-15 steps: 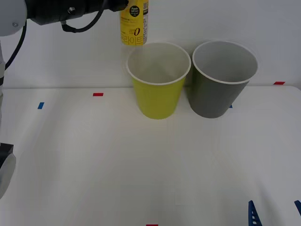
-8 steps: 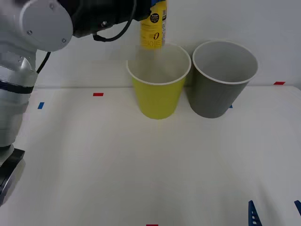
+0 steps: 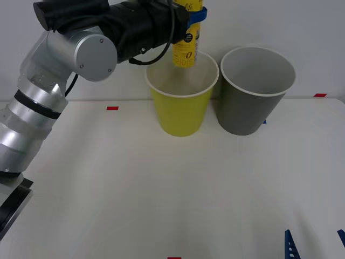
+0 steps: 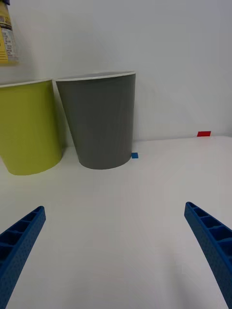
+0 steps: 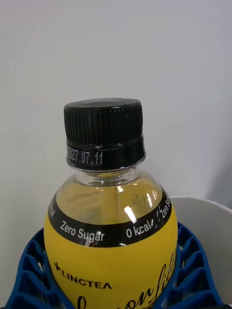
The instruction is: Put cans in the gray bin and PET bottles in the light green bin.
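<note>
The white table [image 3: 161, 189] carries two tall tapered round plastic bins standing side by side near its far edge: the yellow-green bin with a white rim [image 3: 181, 102] on the left and the dark-gray bin with a pale rim [image 3: 253, 94] just beside it on the right. The left arm reaches across above them, and the left gripper [image 3: 190, 15] is clamped on the small clear plastic bottle of yellowish drink [image 3: 186, 46], which hangs upright over the yellow-green bin's mouth, its base seemingly at or just above rim level. The left wrist view adds the bottle's black screw cap [image 5: 104, 133] and the blue ribbed fingers [image 5: 29, 270] hugging the yellow label. The right gripper [image 4: 116, 251] waits low over the near table, fingers spread wide; from its view the bottle's label edge [image 4: 6, 36] shows above the yellow-green bin.
</note>
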Robot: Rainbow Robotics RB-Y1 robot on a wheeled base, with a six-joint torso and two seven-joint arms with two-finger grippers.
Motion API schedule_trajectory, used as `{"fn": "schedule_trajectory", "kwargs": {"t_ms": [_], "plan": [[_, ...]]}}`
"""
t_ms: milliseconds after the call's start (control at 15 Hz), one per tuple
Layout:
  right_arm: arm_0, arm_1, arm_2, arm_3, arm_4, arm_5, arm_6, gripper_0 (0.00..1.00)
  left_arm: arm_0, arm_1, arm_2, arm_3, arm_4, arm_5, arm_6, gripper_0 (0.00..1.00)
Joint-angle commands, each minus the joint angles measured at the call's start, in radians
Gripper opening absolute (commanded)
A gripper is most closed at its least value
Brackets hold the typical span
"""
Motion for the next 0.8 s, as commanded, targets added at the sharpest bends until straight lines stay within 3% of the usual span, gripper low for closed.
{"fn": "schedule_trajectory", "kwargs": {"t_ms": [67, 600, 667, 800], "plan": [[0.000, 0.000, 0.000, 0.000, 0.000, 0.000, 0.000, 1.00, -0.001, 0.000, 0.000, 0.007, -0.020, -0.018, -0.015, 0.00], [0.000, 0.000, 0.000, 0.000, 0.000, 0.000, 0.000, 1.00, -0.001, 0.000, 0.000, 0.008, -0.029, -0.041, -0.013, 0.00], [0.000, 0.000, 0.000, 0.000, 0.000, 0.000, 0.000, 1.00, -0.001, 0.000, 0.000, 0.008, -0.023, -0.041, -0.006, 0.05], [0.000, 0.000, 0.000, 0.000, 0.000, 0.000, 0.000, 1.00, -0.001, 0.001, 0.000, 0.008, -0.009, -0.056, 0.003, 1.00]]}}
